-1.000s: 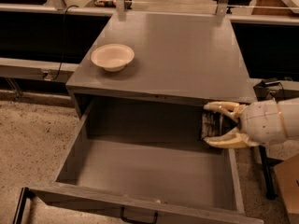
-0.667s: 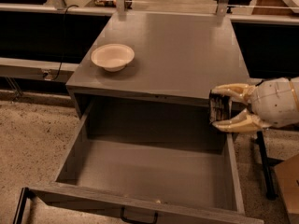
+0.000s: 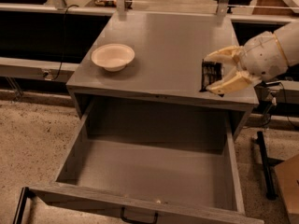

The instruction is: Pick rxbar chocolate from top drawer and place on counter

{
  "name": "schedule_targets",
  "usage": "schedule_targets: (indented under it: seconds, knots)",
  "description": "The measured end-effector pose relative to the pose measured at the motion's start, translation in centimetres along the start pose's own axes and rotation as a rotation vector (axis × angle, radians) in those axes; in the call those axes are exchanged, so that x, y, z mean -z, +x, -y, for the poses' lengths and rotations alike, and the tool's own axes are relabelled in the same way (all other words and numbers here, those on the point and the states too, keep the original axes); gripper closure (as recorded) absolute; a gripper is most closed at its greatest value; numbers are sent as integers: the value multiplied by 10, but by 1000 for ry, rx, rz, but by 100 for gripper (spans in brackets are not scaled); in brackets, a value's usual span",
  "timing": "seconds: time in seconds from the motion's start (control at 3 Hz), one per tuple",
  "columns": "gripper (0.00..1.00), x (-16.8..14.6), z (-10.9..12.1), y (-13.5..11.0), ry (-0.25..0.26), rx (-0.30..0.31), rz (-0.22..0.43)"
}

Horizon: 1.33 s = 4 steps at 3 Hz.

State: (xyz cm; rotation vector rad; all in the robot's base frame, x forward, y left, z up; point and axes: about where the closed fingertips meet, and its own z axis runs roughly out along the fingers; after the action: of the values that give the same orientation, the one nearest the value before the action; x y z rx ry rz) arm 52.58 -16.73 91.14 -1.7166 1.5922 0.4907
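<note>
**Bench, open drawer and held bar: contents as seen**

1. Broad flat grey matte bench (image 3: 173, 41), the square top of a grey cabinet. It stands on a pale speckled floor (image 3: 32, 139).

2. Wide, deep grey wooden drawer (image 3: 154, 171), the top one. It is pulled fully out below the bench front and its plain grey inside is bare. A dark metal handle (image 3: 138, 217) sits on the front panel at the lower edge of the view.

3. White rounded robot arm (image 3: 271, 52), entering from the right edge at bench height.

4. Cream two-finger tool (image 3: 214, 76), at the end of that arm, over the right front corner of the bench. One finger is above and one below, and they are pressed onto item 6 from either side.

5. Cream round bowl (image 3: 112, 56), upright on the left part of the bench and well apart from the tool.

6. Small flat rectangular black wrapped bar (image 3: 210, 71), pinched between the tool's fingers and standing on edge. It is over the bench, not in the drawer. Whether its lower edge touches the bench surface cannot be told.

Labels: white markings show on the wrapper, but none can be read. No other writing is legible.
</note>
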Motion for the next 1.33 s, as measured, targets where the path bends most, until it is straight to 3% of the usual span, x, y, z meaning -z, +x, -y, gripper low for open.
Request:
schedule_targets:
  seconds: [0.33,0.67,1.0,1.33]
  knots:
    - [100,-14,34,-12,-23,-45,4]
    - [83,-34,57,-6,-10,-161,17]
    - [59,-71,64,10,-64,-235,-4]
    - [35,-74,64,9,-68,-235,-2]
